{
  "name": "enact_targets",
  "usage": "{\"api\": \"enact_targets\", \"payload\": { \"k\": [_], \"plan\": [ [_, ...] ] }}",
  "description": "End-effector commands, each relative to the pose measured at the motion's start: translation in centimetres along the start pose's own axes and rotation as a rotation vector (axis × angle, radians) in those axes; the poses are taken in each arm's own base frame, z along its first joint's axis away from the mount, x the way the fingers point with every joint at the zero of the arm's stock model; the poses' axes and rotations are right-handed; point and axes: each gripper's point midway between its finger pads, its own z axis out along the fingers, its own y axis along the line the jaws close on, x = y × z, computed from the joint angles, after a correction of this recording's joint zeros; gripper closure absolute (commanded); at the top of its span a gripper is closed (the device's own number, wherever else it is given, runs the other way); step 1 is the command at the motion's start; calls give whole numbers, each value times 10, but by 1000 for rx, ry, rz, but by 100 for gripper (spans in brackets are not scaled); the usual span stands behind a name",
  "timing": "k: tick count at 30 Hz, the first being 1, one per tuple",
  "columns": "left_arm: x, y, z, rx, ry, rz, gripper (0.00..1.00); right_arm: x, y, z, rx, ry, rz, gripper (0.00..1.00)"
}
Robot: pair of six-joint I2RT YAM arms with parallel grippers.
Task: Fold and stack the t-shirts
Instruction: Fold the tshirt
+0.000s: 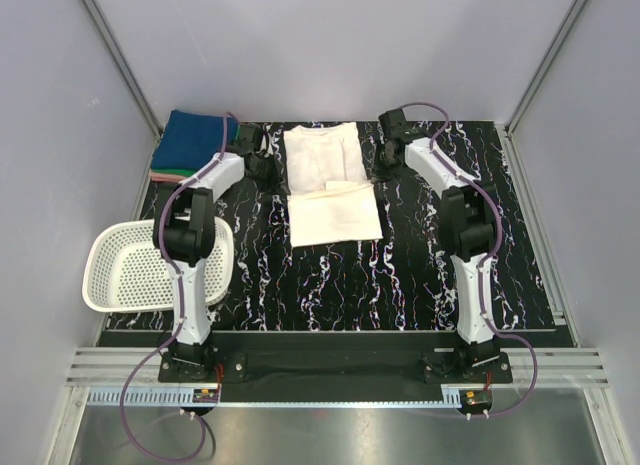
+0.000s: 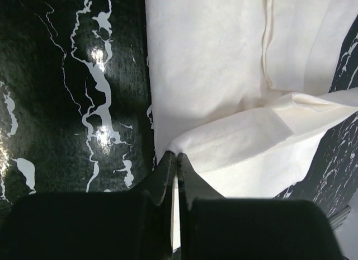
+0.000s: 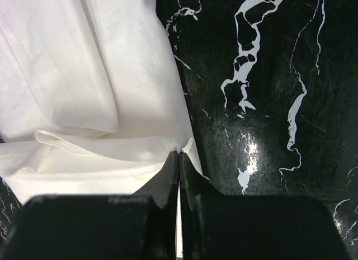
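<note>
1. White t-shirt is lying at the far middle of the black marbled table; its near part is lying doubled into a paler rectangle, with a crumpled fold running across where the two meet.
2. At the shirt's left edge the left gripper is reaching in; from above, its dark tips are blending into the table; in the left wrist view its fingers are pressing together, clamped on the cloth's edge, a white sliver showing between them.
3. At the right edge the right gripper is doing likewise; its fingers are closing on the hem in the right wrist view.
4. Both wrist views are cutting the shirt off at the frame borders; collar and sleeves are proving hard to make out there.
5. A stack of folded t-shirts is sitting at the far left corner, blue on top; green and red are showing only as slivers at its near edge; a cable is crossing its right side.
6. A white mesh basket is resting at the near left; the left arm is crossing over its right part.
</note>
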Motion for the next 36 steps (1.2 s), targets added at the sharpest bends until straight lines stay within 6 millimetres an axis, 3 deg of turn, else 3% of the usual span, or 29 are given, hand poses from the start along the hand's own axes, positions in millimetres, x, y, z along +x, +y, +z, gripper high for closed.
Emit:
{"api": "enact_targets", "payload": {
  "k": [1,8,14,17,21,22,26,27,29,31,36],
  "plan": [
    [-20,-6,-4,35,-35,15,98,-20,-1,-3,-9,-44,8,100],
    [-24,-1,4,38,-35,-8,96,-24,-1,9,-19,-37,6,100],
    [-29,-2,2,47,-50,-16,100,-33,4,5,-37,-58,10,100],
    [-32,-2,5,49,-49,-16,84,-34,5,10,-36,-51,10,100],
    [-36,-2,2,51,-59,14,76,-32,-1,17,-14,-38,6,94],
    [-41,-4,-4,48,-78,25,70,-33,-1,17,-18,-41,4,89],
    [-48,-2,-24,-8,-129,43,66,-42,1,7,-29,-69,3,59],
    [-52,-4,-35,-28,-162,52,65,-42,2,4,-31,-73,-2,57],
    [-40,-1,-36,-48,-160,58,64,-47,5,-7,-44,-95,-1,57],
    [-34,-13,-41,-29,-180,87,64,-45,5,-10,-52,-98,-4,63],
    [-9,-29,-25,35,-114,115,67,-39,10,-14,-96,-84,-40,83]
  ]
}}
